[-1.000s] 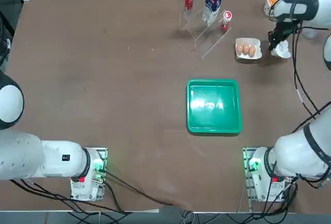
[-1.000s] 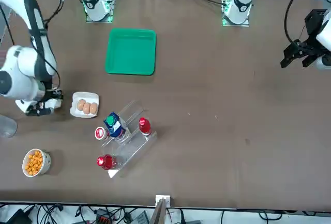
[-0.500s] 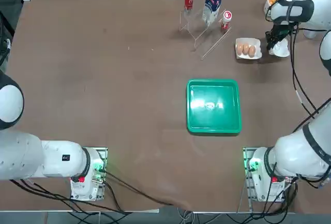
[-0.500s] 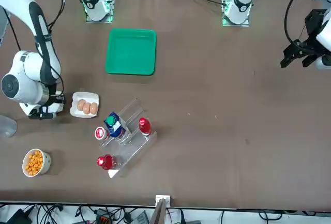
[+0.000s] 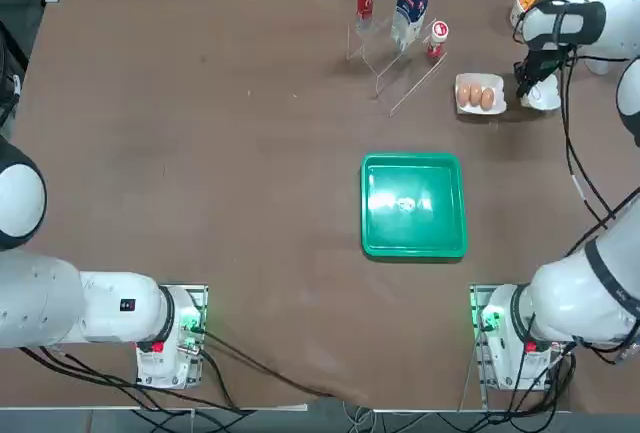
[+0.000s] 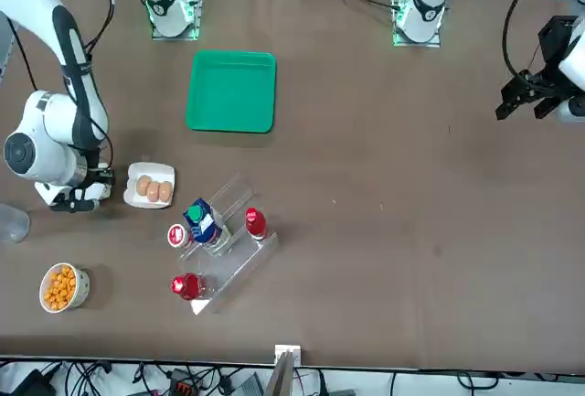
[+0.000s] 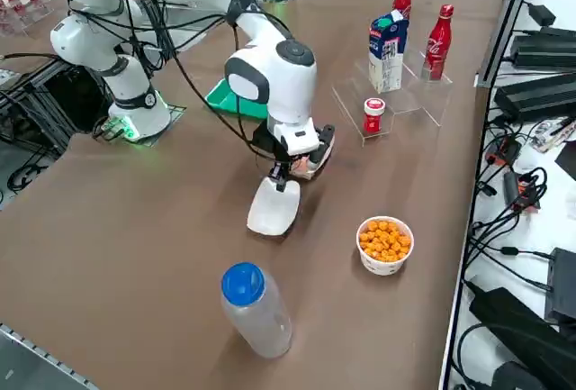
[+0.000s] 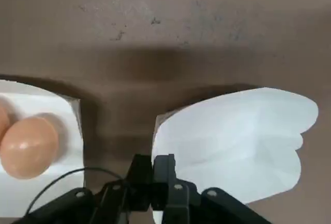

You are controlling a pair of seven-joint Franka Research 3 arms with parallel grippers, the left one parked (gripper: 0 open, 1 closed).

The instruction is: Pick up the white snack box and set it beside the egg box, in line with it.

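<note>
Over brown tabletop, grips white snack box by one edge with right gripper closed narrow, near egg box.

On the brown table, the green tray lies nearer to the arms' bases than the right gripper. The white cup with orange snacks stands beyond the gripper, on its far side from the bases. Also beyond the gripper, but to its left, is the clear rack, and at it are red-capped bottles and a blue and white carton. To the gripper's right stands a translucent bottle with a blue cap.
</note>
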